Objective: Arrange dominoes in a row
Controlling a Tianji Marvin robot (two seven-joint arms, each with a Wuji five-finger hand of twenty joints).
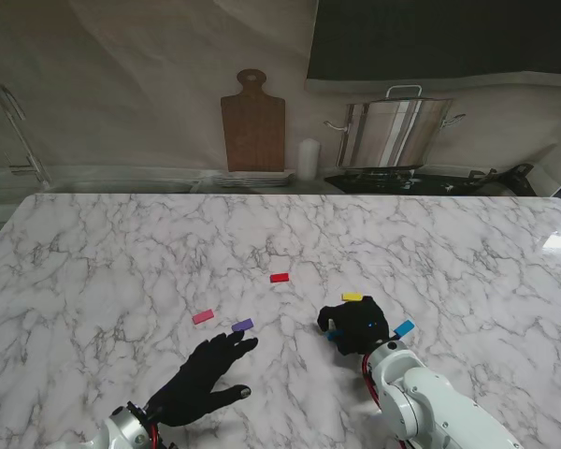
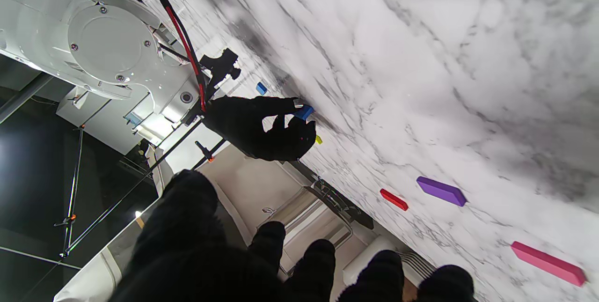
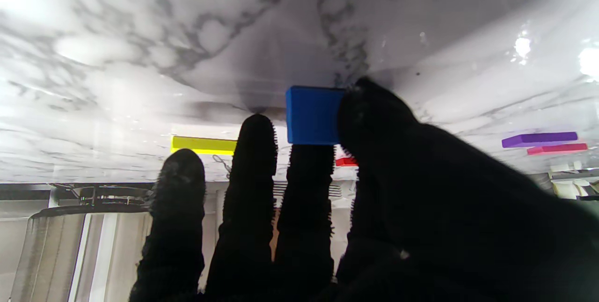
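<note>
My right hand [image 1: 357,325] is shut on a blue domino [image 1: 333,332]. The right wrist view shows that blue domino [image 3: 311,114] pinched between thumb and fingers [image 3: 304,185], close to the marble top. A yellow domino [image 1: 352,296] lies just beyond the hand and a light blue domino [image 1: 404,327] just to its right. A red domino [image 1: 280,277] lies farther out, near the middle. A pink domino [image 1: 203,316] and a purple domino [image 1: 242,325] lie flat to the left. My left hand [image 1: 206,374] is open, fingers spread, fingertips just short of the purple domino [image 2: 441,191].
The marble table [image 1: 122,253] ends at a back wall counter with a wooden cutting board [image 1: 253,122], a white cylinder [image 1: 307,159] and a steel pot [image 1: 393,131] on a stove. A metal faucet [image 1: 19,131] stands at the far left.
</note>
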